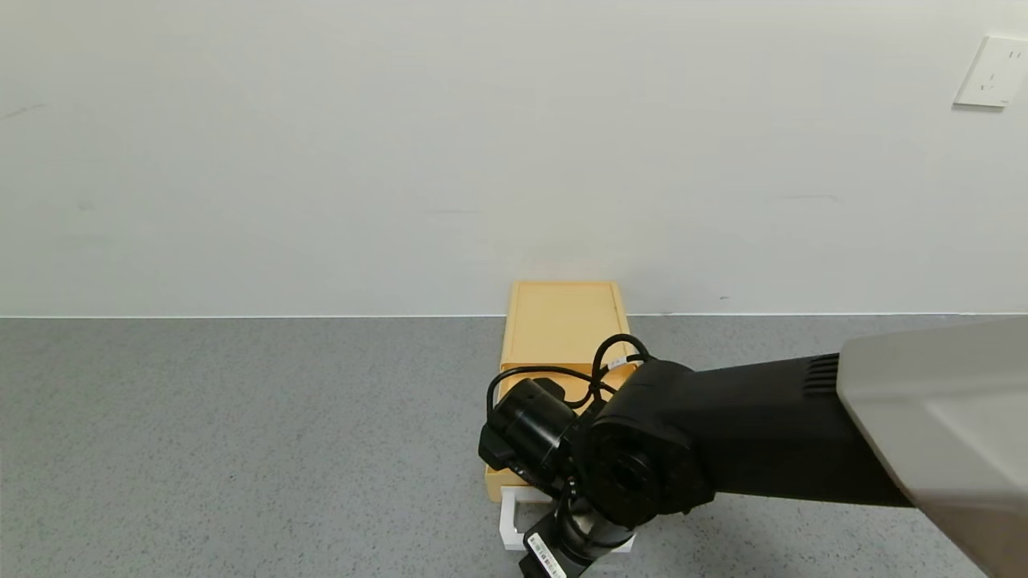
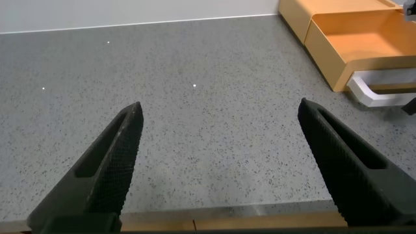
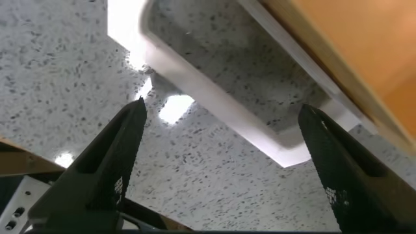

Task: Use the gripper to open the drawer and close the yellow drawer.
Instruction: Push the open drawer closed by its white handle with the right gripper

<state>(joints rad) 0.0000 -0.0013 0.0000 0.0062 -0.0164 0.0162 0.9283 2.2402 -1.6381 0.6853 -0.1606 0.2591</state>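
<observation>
The yellow drawer (image 1: 499,484) stands pulled out of its matching flat casing (image 1: 562,317) at the middle of the grey table. Its white loop handle (image 1: 508,526) sticks out at the front. My right arm's black wrist (image 1: 562,449) hangs over the drawer front and hides the fingers in the head view. In the right wrist view my right gripper (image 3: 222,110) is open, and the white handle (image 3: 214,88) lies just past the fingertips, not gripped. My left gripper (image 2: 221,107) is open and empty, high over the table, to the side of the drawer (image 2: 364,39).
The grey speckled table (image 1: 241,441) runs back to a white wall. A white socket plate (image 1: 992,72) is on the wall at the far right. The table's front edge (image 2: 227,218) shows under my left gripper.
</observation>
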